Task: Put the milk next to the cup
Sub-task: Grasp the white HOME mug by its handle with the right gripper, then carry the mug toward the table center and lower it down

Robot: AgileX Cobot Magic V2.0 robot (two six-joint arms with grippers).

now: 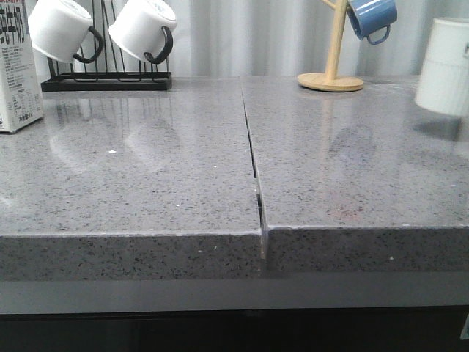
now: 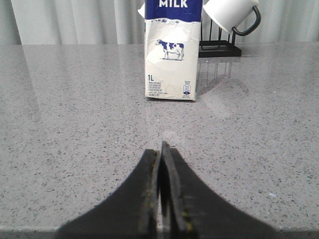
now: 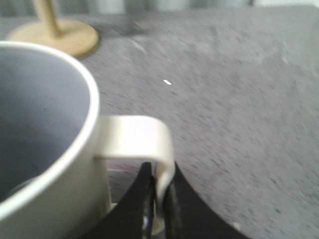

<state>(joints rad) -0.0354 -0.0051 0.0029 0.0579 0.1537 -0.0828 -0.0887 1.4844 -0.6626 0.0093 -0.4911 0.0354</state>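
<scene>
The milk, a tall white carton with a blue band and a cow picture, stands at the far left of the table. In the left wrist view the milk stands upright ahead of my left gripper, which is shut, empty and low over the table. The cup, a white ribbed mug, is at the right edge and seems to hang just above its shadow. My right gripper is shut on the cup's white handle, beside the cup's body. Neither gripper shows in the front view.
A black rack at the back left holds two white cups with black handles. A wooden mug tree with a blue mug stands at the back right. A seam splits the grey table.
</scene>
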